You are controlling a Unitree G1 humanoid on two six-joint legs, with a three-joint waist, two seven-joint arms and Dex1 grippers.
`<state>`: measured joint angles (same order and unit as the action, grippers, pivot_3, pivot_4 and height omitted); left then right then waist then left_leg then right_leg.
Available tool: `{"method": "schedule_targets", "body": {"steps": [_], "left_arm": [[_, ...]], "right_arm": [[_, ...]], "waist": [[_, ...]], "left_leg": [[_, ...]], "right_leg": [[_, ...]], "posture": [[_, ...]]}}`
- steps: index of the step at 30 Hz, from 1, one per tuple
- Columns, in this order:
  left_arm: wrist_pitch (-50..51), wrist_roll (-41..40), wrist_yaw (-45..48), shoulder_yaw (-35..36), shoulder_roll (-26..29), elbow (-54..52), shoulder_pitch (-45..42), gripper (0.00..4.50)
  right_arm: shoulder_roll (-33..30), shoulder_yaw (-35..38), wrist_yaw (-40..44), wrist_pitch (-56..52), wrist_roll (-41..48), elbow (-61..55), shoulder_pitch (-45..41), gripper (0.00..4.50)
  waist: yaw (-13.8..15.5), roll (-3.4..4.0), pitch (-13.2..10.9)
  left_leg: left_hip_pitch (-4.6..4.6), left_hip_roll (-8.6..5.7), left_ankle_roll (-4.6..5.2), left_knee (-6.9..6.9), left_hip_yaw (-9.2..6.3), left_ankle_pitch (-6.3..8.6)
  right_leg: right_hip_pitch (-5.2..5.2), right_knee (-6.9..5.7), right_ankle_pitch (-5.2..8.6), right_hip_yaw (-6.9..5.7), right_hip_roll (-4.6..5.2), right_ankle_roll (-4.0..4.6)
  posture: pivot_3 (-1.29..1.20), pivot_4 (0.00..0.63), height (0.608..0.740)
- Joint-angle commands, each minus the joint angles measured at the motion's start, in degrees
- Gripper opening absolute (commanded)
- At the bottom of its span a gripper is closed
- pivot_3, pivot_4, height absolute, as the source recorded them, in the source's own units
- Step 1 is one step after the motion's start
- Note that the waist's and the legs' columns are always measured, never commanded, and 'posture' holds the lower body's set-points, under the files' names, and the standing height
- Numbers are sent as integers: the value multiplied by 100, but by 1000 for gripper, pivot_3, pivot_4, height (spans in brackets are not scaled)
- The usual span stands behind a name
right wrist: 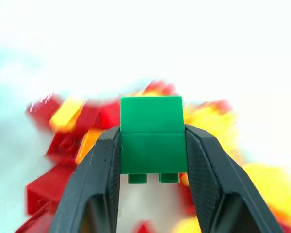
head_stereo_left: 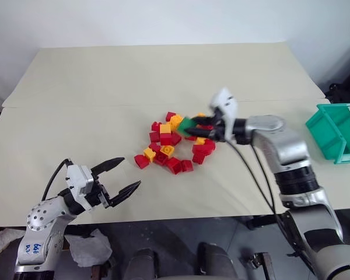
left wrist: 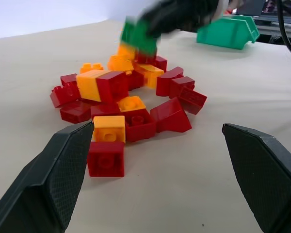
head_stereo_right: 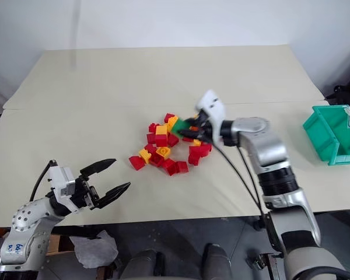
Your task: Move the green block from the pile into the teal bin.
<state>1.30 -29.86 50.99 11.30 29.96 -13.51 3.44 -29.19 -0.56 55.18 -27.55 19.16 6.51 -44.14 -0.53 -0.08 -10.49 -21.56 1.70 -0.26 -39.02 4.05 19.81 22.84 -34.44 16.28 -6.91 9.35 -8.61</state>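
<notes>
Grip confirmed: small green plastic studded brick (right wrist: 151, 141) is clamped in right gripper (head_stereo_left: 199, 130), just above pile of red and yellow-orange bricks (head_stereo_left: 172, 146). Left gripper (head_stereo_left: 120, 175) is held wide, idle. Carry toward teal plastic bin (head_stereo_left: 336, 131) is best kept level, clear of counter (head_stereo_left: 163, 76).

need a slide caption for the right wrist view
Right hand clamps the green block between its fingers, above the blurred red and yellow pile.

A pale beige counter (head_stereo_left: 105, 93) carries everything. Near its middle lies the pile (head_stereo_left: 169, 149) of red and yellow-orange toy bricks. The teal bin (head_stereo_left: 337, 131) sits on it at the right edge, well apart from the bricks.
</notes>
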Motion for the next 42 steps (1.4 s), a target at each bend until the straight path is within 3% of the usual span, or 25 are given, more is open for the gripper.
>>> {"method": "schedule_targets", "body": {"steps": [1,9,12,19,27,36,42], "left_arm": [[39,-93,84,-233,-72,-182,-408,4500],[114,-80,485,-674,-227,353,-1295,4500],[125,-79,681,-825,-290,590,-1671,4500],[65,-8,942,-952,-376,1014,-2234,4500],[79,0,999,-943,-375,963,-2229,4500],[36,34,787,-576,-184,957,-1858,4500],[-214,231,709,-181,90,1187,-1604,4500]], "right_arm": [[-414,1117,31,785,324,-323,715,1564],[-1130,3233,-1226,1573,287,-242,1964,1564],[-1374,3669,-1633,1776,150,97,2224,1564],[-1977,3635,-2516,2059,-494,1681,2162,1564],[-2157,3199,-2441,2347,-585,2904,1630,1564],[-2201,3276,-1724,2827,-111,2532,1566,4450],[-1956,3007,-511,2963,642,1179,1933,4479]], "waist": [[102,-1,0],[124,2,1],[123,1,1],[45,3,1],[24,4,1],[52,5,1],[43,7,0]], "left_leg": [[0,0,0,0,0,0],[6,1,3,-4,28,1],[12,2,3,-2,32,1],[21,1,8,-2,49,0],[26,2,10,-1,57,-1],[25,1,11,-4,54,-1],[26,3,11,-3,53,-1]], "right_leg": [[0,0,0,0,0,0],[-8,23,-1,3,0,-1],[-12,24,-1,4,-1,-1],[-20,37,-1,17,-1,-1],[-21,38,-1,25,-1,-1],[-26,44,-1,25,-1,-1],[-25,41,-1,24,-1,-1]], "posture": [[0,150,740],[0,150,740],[0,150,740],[0,150,740],[0,150,740],[0,150,740],[0,150,740]]}}
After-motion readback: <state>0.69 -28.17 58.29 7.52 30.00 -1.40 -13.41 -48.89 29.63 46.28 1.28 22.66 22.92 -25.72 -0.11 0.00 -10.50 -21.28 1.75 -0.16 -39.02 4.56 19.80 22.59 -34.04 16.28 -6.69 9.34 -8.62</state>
